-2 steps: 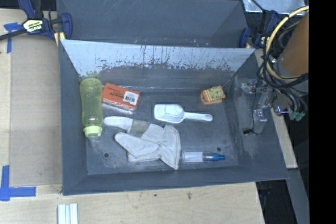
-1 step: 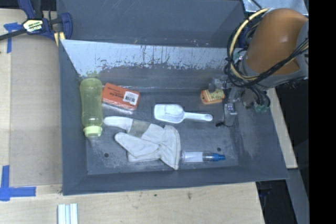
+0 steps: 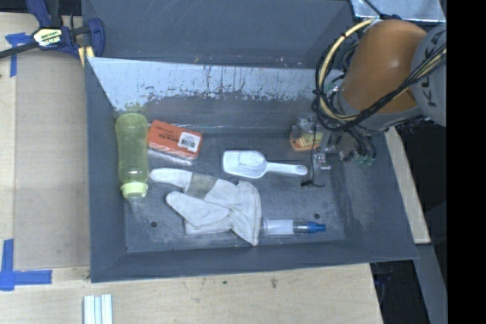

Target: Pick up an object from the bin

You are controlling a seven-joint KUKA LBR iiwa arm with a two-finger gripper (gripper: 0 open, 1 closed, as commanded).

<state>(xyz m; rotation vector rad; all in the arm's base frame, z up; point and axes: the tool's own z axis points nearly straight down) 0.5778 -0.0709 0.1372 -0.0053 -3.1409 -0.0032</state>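
Orange-capped arm's (image 3: 387, 64) hand (image 3: 319, 172), grip unreadable, hangs beside white scoop (image 3: 244, 162), handle pointing right.

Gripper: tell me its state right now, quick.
Gripper: open or closed cannot be told; it is low in the bin's right part, at the handle end of the white scoop.

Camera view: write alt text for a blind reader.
The arm's gripper hangs at the handle end of a white plastic scoop in the grey metal bin; a yellow-green plastic bottle, orange box, white cloth glove and blue-tipped clear tube lie nearby.
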